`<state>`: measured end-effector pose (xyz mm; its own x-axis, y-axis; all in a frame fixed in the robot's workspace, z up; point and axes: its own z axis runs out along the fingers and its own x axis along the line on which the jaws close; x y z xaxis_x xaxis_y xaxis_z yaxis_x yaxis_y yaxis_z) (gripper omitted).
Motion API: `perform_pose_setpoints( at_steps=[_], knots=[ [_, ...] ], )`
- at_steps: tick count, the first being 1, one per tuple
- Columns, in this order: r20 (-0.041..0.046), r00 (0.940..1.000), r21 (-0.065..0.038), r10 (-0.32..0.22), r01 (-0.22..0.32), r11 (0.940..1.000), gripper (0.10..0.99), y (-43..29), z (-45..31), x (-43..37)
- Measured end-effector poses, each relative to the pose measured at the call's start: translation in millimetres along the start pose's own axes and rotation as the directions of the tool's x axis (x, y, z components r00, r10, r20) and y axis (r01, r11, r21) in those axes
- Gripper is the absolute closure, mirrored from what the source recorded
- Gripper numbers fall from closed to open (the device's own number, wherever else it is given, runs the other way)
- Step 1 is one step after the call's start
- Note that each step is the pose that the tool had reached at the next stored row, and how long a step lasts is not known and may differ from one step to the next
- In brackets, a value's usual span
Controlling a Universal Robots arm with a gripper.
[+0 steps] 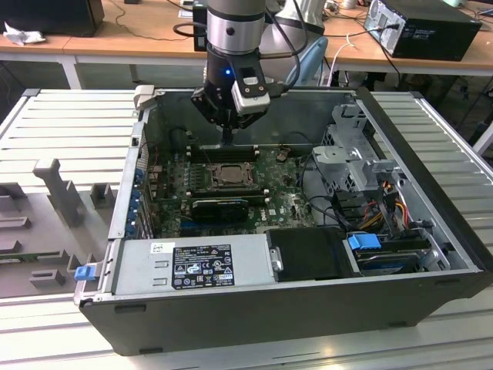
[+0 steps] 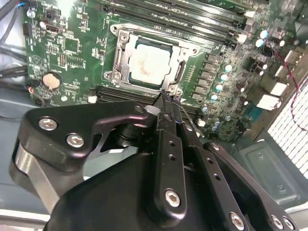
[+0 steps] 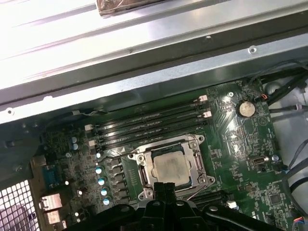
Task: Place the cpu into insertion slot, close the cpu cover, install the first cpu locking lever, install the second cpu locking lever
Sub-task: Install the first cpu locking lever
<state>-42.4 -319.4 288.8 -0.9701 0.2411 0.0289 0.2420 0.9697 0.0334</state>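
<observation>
The gripper point(image 1: 228, 141) hangs from the arm inside the open computer case point(image 1: 293, 320), which rests on a slatted table point(image 1: 62, 131). In the exterior view it stands above the far edge of the insertion slot point(image 1: 216, 185), well apart from the grey power supply point(image 1: 192, 266) at the near wall of the case. In both wrist views the fingers point(image 2: 163, 144) are brought fully together, with no gap visible between the tips and no object seen clamped between them. The fingertips sit at the rim of the insertion slot, at the corner nearest the gripper body. A thin wire lever point(image 2: 185, 118) runs just beside the fingertips, along the side of one finger. Whether the tips touch this lever or the rim cannot be determined. The cpu point(image 2: 150, 62) lies flat in the insertion slot, pale metal face up, with a faint brownish smear on the face. The cpu cover point(image 2: 124, 48) lies down over the slot. It frames the cpu on all sides, and the cpu face shows through its cut-out middle. In the first wrist view the cover appears level with the green circuit board point(image 3: 231, 139) that carries the slot. Long black memory slots point(image 3: 149, 126) run parallel to one side of the insertion slot, between it and the case wall. A round coin cell point(image 3: 246, 109) sits on the board, apart from the slot.
</observation>
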Motion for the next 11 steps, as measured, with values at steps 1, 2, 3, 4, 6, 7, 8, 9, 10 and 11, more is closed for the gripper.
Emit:
perform_pose_setpoints(
  at_steps=[1,2,3,4,6,7,8,9,10,11],
  knots=[
    [-0.0005,0.9999,0.000,-0.013,0.013,0.9999,0.980,0.0,0.0,0.0],
    [-0.0013,0.9992,0.001,-0.040,0.040,0.9992,0.980,0.0,0.0,0.0],
    [-0.0019,0.9984,0.002,-0.057,0.057,0.9984,0.980,0.0,0.0,0.0],
    [-0.0025,0.9972,0.002,-0.075,0.075,0.9972,0.980,0.0,0.1,0.0],
    [-0.0047,0.9911,0.004,-0.133,0.133,0.9911,0.980,0.0,0.3,0.0],
    [-0.0053,0.9886,0.004,-0.151,0.151,0.9886,0.980,0.0,0.4,0.0],
    [-0.0060,0.9857,0.004,-0.168,0.168,0.9857,0.980,0.0,0.4,0.0],
    [-0.0068,0.9823,0.005,-0.187,0.187,0.9823,0.980,0.0,0.5,0.0],
    [-0.0074,0.9791,0.005,-0.203,0.203,0.9791,0.980,0.0,0.5,0.0],
    [-0.0081,0.9752,0.006,-0.221,0.221,0.9752,0.980,0.0,0.6,0.0]
  ],
)
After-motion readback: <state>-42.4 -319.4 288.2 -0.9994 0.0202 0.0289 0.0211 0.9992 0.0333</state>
